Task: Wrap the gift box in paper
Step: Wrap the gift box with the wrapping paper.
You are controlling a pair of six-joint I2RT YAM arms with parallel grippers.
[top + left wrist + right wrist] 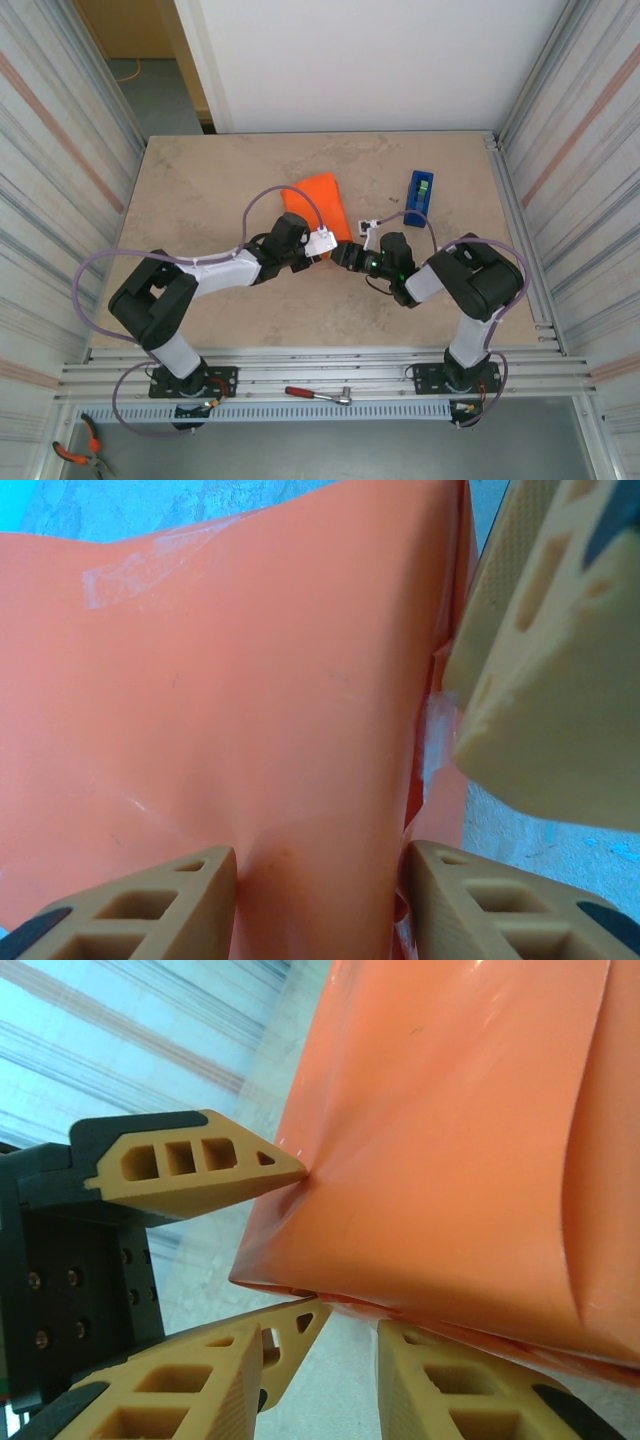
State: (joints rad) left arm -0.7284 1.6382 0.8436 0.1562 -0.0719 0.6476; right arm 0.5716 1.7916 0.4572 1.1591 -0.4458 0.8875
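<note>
Two grippers meet at the paper (318, 198) on the counter (220, 180): the left gripper (318, 865) clamps it, likely steadying the hidden gift box; whether the right gripper (350, 1322) pinches it is unclear

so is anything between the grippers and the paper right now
Nothing visible is in the way. The left gripper has the orange paper between its fingers, and the right gripper is at the paper's edge. The blue tape dispenser stands apart, off to the right.
</note>
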